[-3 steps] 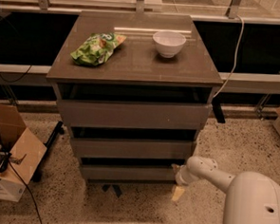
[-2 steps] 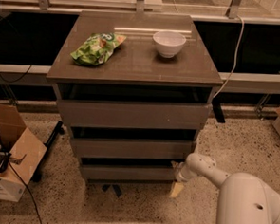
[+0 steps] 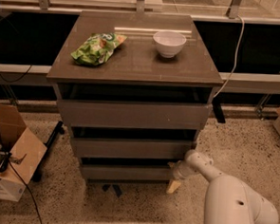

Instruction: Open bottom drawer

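Reaching in low from the right: white arm (image 3: 229,200), hand (image 3: 175,177) at right end of bottom drawer (image 3: 127,172), by its front corner. Grip state: still wide open; whether closing, cannot tell. Bottom drawer is lowest of 3 in bench (image 3: 133,66), just above floor, dark gap along its top edge. On bench top: green bag (image 3: 97,48) left, white bowl (image 3: 169,43) right, apart. Cardboard box (image 3: 9,153) on floor, far left.
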